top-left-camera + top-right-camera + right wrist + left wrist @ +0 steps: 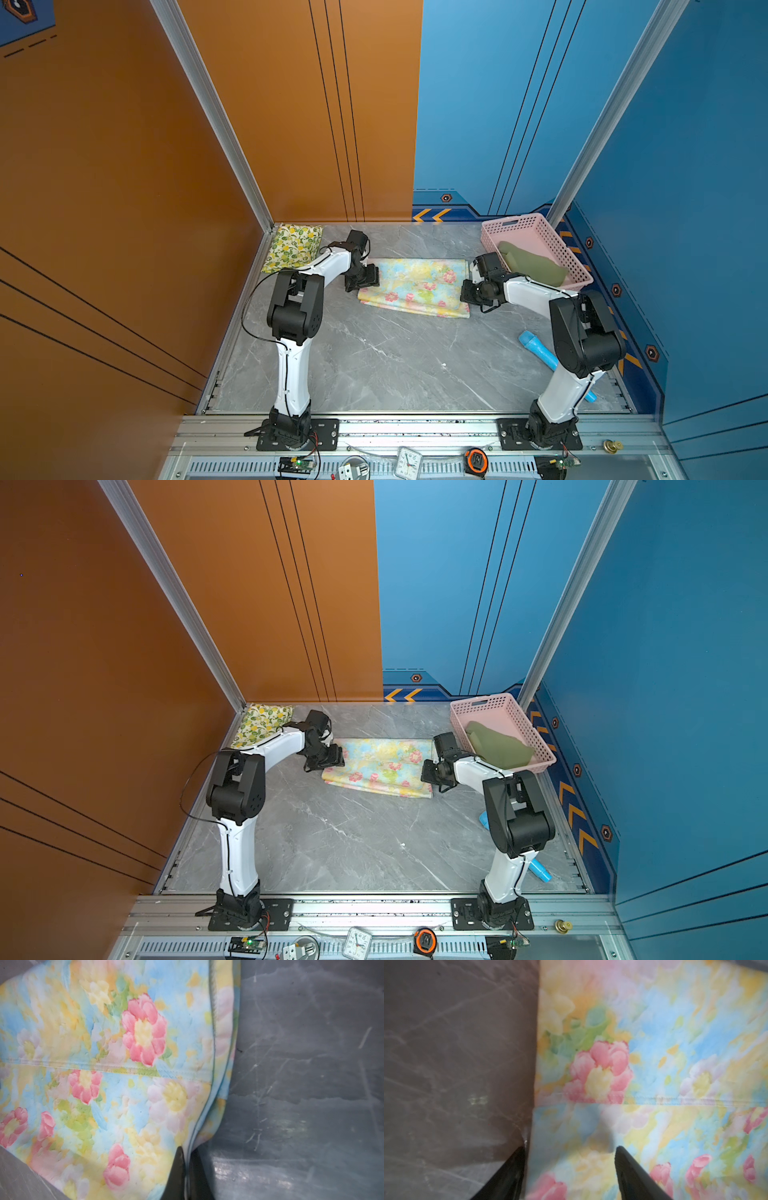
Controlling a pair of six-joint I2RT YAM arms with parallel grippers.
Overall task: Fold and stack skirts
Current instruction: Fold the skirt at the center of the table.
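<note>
Now our right gripper (188, 1153) is clamped on one side edge of the flowered skirt (411, 286), which lies folded in the middle of the table (395, 357). Our left gripper (569, 1151) straddles the opposite edge, jaws apart. We see the lemon skirt (295, 245) in the far left corner and the green skirt (532, 264) in the pink basket (515, 222).

A pink perforated basket (513, 226) stands far right on the grey marbled tabletop (395, 361); a light-blue tube (536, 347) lies nearer. A clock (409, 461) and tape measure (476, 459) sit by the front rail.
</note>
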